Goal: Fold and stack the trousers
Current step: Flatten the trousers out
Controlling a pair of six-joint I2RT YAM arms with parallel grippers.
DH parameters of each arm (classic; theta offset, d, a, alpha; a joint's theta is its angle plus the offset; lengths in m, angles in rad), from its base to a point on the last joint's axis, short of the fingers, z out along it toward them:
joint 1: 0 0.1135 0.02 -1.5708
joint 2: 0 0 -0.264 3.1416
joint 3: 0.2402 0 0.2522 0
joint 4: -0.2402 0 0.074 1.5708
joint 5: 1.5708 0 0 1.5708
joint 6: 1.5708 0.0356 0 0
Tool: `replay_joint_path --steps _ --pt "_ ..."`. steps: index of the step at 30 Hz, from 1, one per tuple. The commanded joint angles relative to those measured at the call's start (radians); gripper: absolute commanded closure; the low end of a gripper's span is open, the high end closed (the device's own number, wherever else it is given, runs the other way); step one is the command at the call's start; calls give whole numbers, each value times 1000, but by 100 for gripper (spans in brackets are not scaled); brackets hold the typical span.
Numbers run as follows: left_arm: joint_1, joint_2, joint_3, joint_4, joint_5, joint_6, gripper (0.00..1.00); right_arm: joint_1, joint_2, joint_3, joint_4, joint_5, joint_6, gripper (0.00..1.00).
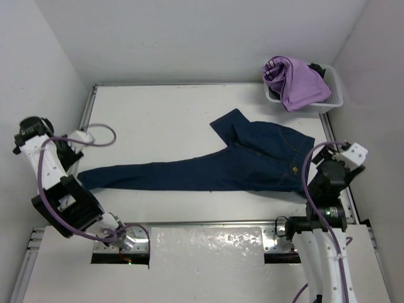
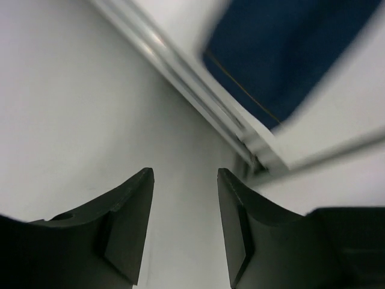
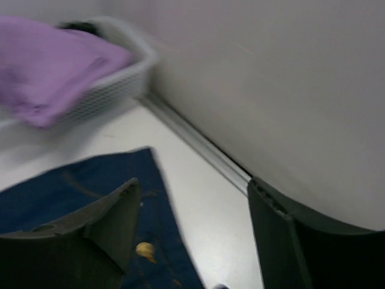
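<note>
The dark navy trousers (image 1: 252,164) lie flat across the table. The waist is at the right, one leg runs left to a hem (image 1: 95,178), and the other leg angles toward the back (image 1: 232,123). My left gripper (image 1: 71,150) hovers open and empty just left of that hem. In the left wrist view its jaws (image 2: 183,174) face the wall, with the hem (image 2: 283,54) at the top right. My right gripper (image 1: 332,169) is open and empty just right of the waistband. In the right wrist view (image 3: 192,183) the waist and its brass button (image 3: 144,250) lie under the left finger.
A white basket (image 1: 333,101) holding a lilac-purple garment (image 1: 293,82) stands at the back right corner and also shows in the right wrist view (image 3: 114,84). White walls close in the table on the left, back and right. A metal rail (image 2: 198,90) edges the table.
</note>
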Motion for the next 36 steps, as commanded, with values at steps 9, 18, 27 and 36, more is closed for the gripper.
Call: replay_joint_path --steps 9,18,27,36 --pt "-276 54 -247 334 183 -551 57 137 636 196 27 -997 36 94" --pt "-266 -5 -496 483 -65 -418 60 649 981 250 178 -991 -123 100" --pt "-266 -89 -640 601 -191 -143 56 758 1384 525 132 -1060 -215 100" --pt "-231 -5 -696 1001 -159 58 53 821 1330 375 49 -1178 -431 100"
